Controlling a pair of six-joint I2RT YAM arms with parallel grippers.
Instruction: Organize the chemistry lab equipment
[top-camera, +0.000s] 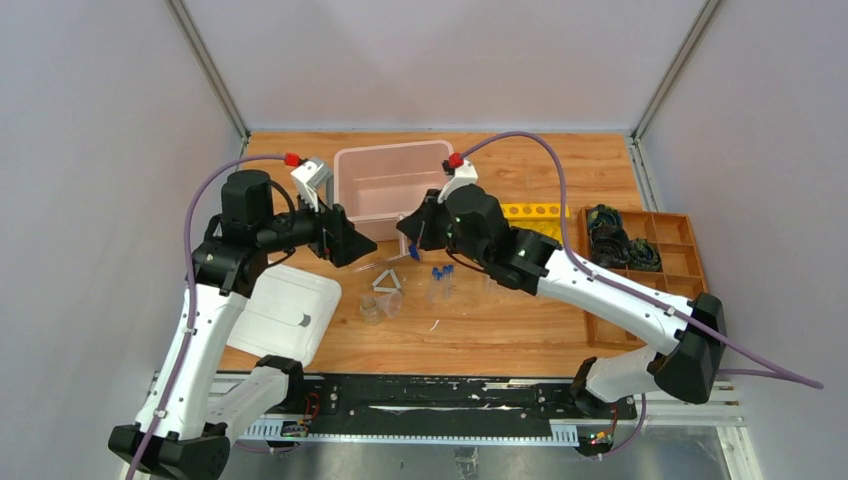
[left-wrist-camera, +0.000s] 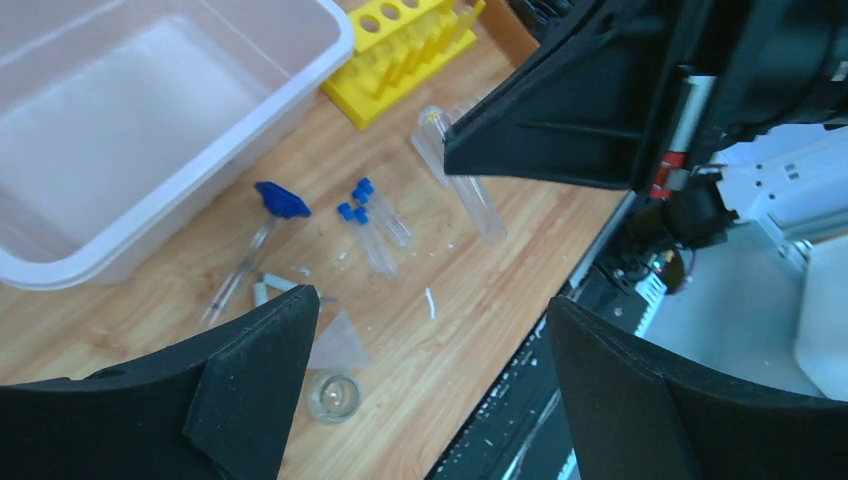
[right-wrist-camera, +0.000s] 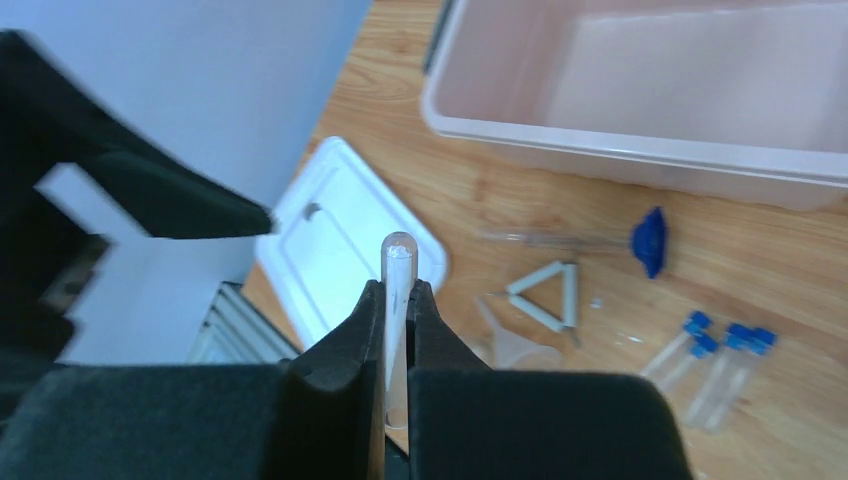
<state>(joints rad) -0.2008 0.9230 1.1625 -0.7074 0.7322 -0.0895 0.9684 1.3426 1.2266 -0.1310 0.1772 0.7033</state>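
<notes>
- Over the middle of the worktop (top-camera: 500, 320), a clear glass tube (right-wrist-camera: 398, 255) is pinched between the fingers of the right hand (right-wrist-camera: 398, 300).
- The left hand (left-wrist-camera: 430, 305) is spread wide, and nothing is held in it.
- Blue-capped tubes (right-wrist-camera: 715, 350), a white triangle (right-wrist-camera: 550, 295), a blue-tipped rod (right-wrist-camera: 560, 238) and a small clear cup (left-wrist-camera: 333, 395) are laid close together on the wood.
- A pink tub (right-wrist-camera: 620, 150) is set behind them, with a yellow rack (top-camera: 532, 211) to its right and a white lid (top-camera: 285, 305) at the left.
- From above, some of the wood is hidden by the arms.
</notes>
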